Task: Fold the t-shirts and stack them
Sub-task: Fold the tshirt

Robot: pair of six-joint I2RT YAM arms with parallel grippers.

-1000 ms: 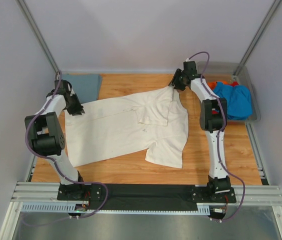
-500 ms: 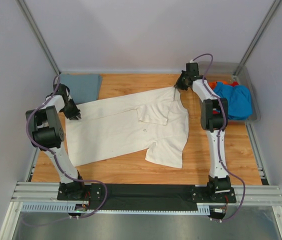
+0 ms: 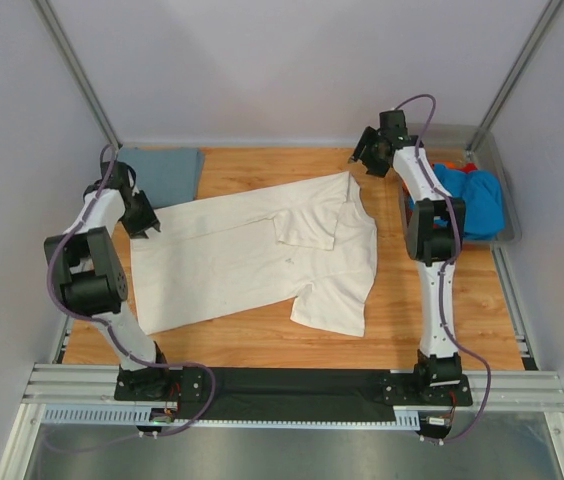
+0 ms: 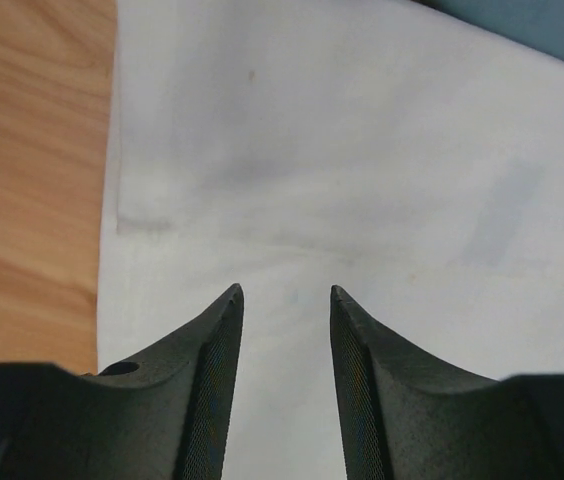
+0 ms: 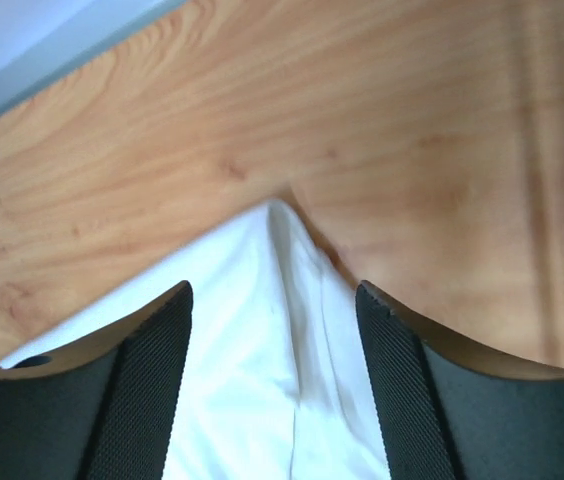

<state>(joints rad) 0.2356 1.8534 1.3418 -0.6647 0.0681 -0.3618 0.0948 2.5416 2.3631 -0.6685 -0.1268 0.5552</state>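
Overhead, a large cream-white cloth t-shirt (image 3: 252, 255) lies spread almost flat across the middle of the wood-grain counter (image 3: 262, 345). One short sleeve is doubled in over its chest and the other sticks out at its near-right end. I have both arms at the shirt's far edge. The left tool (image 3: 148, 222) hangs over the shirt's far-left corner, its black ribbed fingers (image 4: 212, 400) a narrow gap apart, with nothing between them and plain cloth beneath. The right tool (image 3: 366, 156) sits just beyond the shirt's far-right corner, jaws set wide and empty. In the wrist view the pointed tip of fabric shows between them against bare wood. Neither tool grips the cloth.

By my reading, the garment is laid out straight along that far edge because its far side has just been folded in. The arms sit at opposite corners because that is where they have just let go of the lengthwise fold. Beyond the shirt's far-left corner lies a folded dull grey-blue t-shirt (image 3: 167, 172), probably the start of the stack. To the shirt's right, a clear grey plastic bin (image 3: 511, 222) holds a bright blue t-shirt (image 3: 474, 205) and an orange-red one (image 3: 442, 166), apparently next in line.
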